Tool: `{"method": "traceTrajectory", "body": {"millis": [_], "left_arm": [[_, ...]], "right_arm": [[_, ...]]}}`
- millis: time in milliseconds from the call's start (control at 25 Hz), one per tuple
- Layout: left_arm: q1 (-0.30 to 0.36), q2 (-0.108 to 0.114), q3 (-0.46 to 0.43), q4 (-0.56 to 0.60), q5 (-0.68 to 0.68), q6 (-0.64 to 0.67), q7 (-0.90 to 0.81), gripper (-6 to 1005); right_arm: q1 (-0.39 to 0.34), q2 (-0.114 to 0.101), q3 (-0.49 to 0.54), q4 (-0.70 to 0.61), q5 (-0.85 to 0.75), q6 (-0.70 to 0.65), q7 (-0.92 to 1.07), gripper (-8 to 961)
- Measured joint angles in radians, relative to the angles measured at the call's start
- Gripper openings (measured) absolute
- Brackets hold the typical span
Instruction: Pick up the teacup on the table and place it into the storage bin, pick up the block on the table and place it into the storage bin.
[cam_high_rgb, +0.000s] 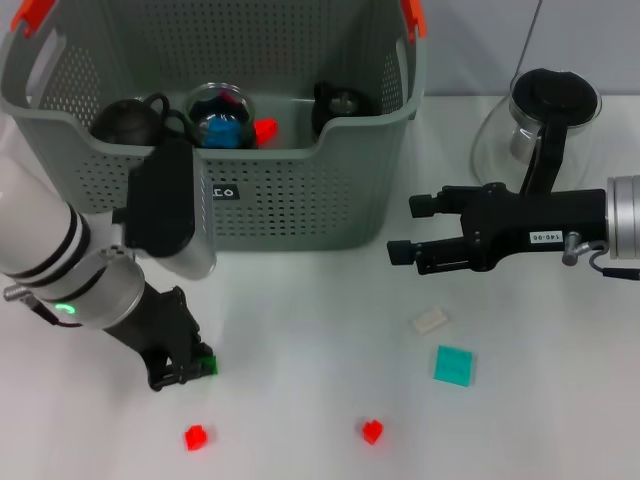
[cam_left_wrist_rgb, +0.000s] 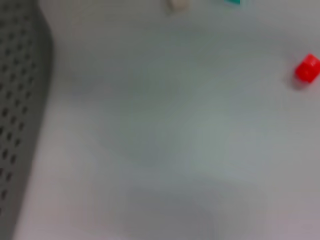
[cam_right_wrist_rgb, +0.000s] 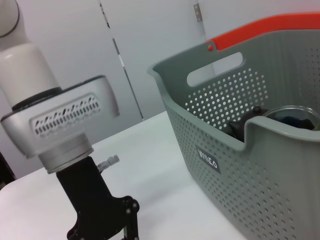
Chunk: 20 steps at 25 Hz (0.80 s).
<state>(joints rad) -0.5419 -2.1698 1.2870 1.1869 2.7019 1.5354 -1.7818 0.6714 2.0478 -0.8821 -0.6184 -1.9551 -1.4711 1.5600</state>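
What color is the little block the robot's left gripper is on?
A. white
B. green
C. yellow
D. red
B: in the head view the left gripper is down on the table with a green block at its fingertips; the red blocks lie apart, nearer the front.

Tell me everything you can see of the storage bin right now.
The storage bin is a large grey-green plastic basket with perforated walls, cut-out handle slots, orange clips on its top rim and a small black label with white lettering on the front. It stands upright at the back of the white table. Inside lie dark teapot-like items, a clear glass cup holding something blue, and a small red block. The left arm partly hides its front; neither hand touches it.
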Motion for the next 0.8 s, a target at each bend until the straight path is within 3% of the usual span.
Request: {"method": "traceTrajectory", "body": {"millis": [560, 720, 800], "left_arm": [[-0.051, 0.007, -0.262, -0.015, -0.117, 0.041, -0.136, 125], [-0.087, 0.028, -0.476, -0.031, -0.312, 0.243, -0.156, 125], [-0.119, 0.067, -0.596, -0.068, -0.479, 0.378, -0.199, 125]], "right_arm": [[0.002, -0.001, -0.002, -0.001, -0.001, 0.0, 0.0, 911], [0.003, -0.002, -0.004, -0.001, -0.001, 0.0, 0.0, 912], [0.003, -0.003, -0.005, -0.001, -0.001, -0.001, 0.0, 912]]}}
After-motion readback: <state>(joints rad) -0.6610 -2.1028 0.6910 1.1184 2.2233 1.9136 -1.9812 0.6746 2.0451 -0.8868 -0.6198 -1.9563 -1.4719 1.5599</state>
